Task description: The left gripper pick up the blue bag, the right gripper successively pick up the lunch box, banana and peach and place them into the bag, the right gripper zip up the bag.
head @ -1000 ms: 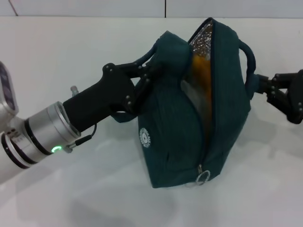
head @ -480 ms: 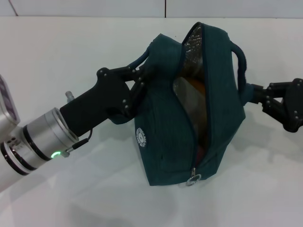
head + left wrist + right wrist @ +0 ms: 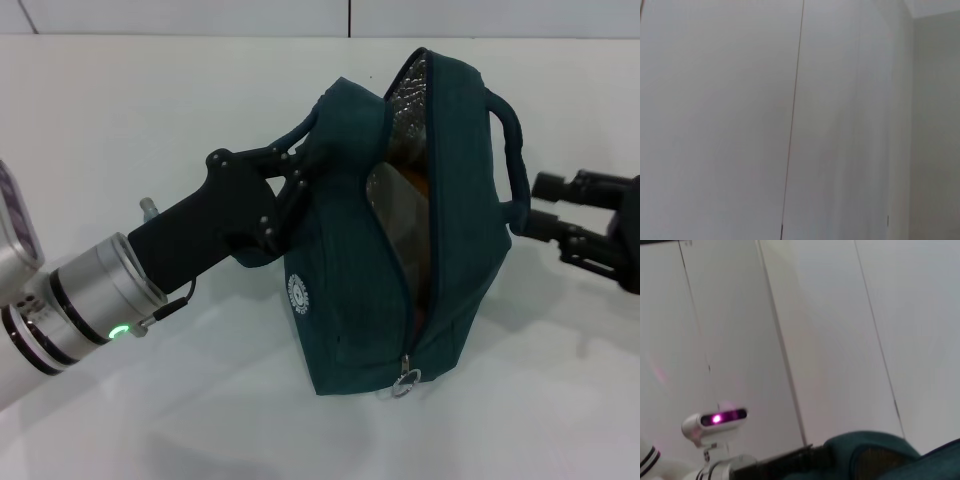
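White table (image 3: 120, 110): right gripper (image 3: 545, 205) off the blue bag (image 3: 400, 250) handle, fingers spread, empty; left gripper (image 3: 300, 175) clamps the other handle (zip undone).

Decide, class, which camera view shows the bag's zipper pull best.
The head view: the metal ring zipper pull hangs plainly at the near bottom corner of the blue bag. The right wrist view catches only some teal fabric, no pull; the left wrist view shows no bag.

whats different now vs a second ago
The right gripper let go of the blue bag's handle and drew back toward the right, fingers now apart. The bag shifted slightly left. The left gripper still clamps the other handle; the zipper stays open.
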Motion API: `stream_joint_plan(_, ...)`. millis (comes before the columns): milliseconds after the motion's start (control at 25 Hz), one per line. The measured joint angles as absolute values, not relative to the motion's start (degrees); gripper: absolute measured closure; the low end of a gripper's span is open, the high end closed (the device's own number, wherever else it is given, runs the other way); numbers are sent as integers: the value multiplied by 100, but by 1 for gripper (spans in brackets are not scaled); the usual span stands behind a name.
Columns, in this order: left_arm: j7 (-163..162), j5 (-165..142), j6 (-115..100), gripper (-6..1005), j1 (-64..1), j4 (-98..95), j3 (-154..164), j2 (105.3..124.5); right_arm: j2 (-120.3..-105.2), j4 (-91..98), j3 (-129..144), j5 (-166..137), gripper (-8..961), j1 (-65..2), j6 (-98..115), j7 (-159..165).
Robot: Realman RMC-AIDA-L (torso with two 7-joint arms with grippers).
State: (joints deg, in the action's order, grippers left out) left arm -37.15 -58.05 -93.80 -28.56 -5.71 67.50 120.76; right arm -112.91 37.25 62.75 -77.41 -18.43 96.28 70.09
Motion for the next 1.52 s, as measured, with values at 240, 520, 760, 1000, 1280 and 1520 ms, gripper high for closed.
stream_joint_plan(240, -3713, -5810, -9384, 964, -2856, -571, 6750, 12076, -11228, 3760, 6051, -8035, 487, -1756, 10247, 6977)
stream_joint_plan(520, -3710, -5811, -9387, 964, -2898, -571, 6750, 12076, -11435, 3653, 6133, -10065, 434, -2138, 10390, 6935)
stream_joint_plan(760, -3709, -5809, -9395, 963, -2921, -571, 6750, 12076, -11588, 2989, 7011, -10011, 453, -2614, 9230, 6968)
stream_joint_plan(1000, -3709, -5803, -9396, 962, -2927, -571, 6750, 12076, -11619, 2655, 7454, -9564, 475, -2892, 8686, 6978)
stream_joint_plan(1280, -3708, -5804, -9396, 961, -2933, -572, 6750, 12076, -11619, 2751, 8198, -9065, 501, -2964, 8551, 6939)
stream_joint_plan(1520, -3709, -5809, -9379, 961, -2980, -571, 6750, 12076, -11619, 2784, 8533, -8614, 523, -2983, 8514, 6755)
